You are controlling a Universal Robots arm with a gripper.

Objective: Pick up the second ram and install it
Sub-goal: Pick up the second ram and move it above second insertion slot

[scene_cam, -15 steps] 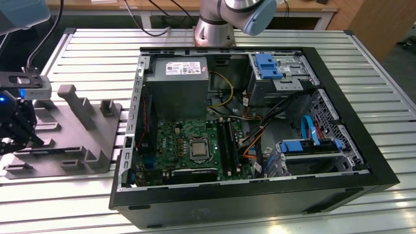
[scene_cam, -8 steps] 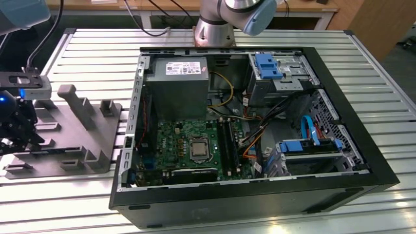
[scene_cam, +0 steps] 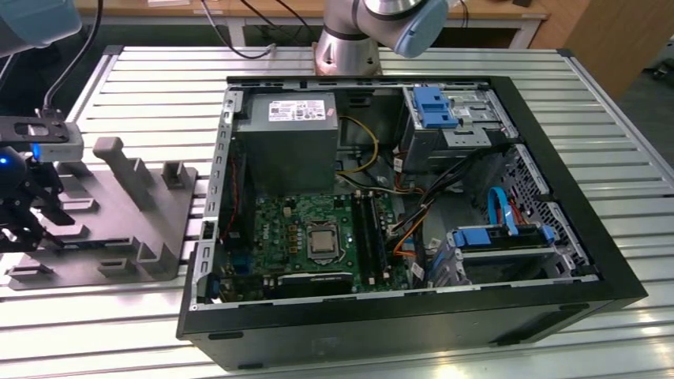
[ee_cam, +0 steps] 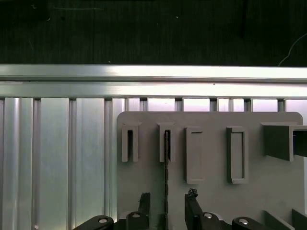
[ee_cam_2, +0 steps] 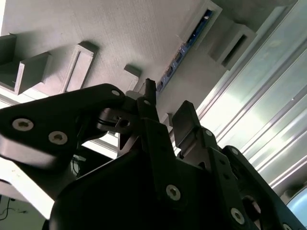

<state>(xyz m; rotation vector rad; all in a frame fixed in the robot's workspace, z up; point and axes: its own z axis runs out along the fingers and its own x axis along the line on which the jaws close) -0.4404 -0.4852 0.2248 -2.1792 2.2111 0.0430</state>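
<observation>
Slatted table (scene_cam: 589,103), open computer case (scene_cam: 400,332) on the exterior view's right, grey fixture (scene_cam: 147,197) on its left. The gripper (ee_cam: 167,195) hangs over that fixture, jaws apart, straddling the second ram (ee_cam: 166,158), which stands on edge in a fixture slot, untouched.

fixture (scene_cam: 126,237): on your tabletop (scene_cam: 147,87), to the exterior view's left of the case (scene_cam: 421,324)
second ram (ee_cam: 166,158): on edge in a fixture slot
end effector (ee_cam: 167,203): over your fixture, fingers (ee_cam: 193,211) straddling the ram, gap each side
</observation>
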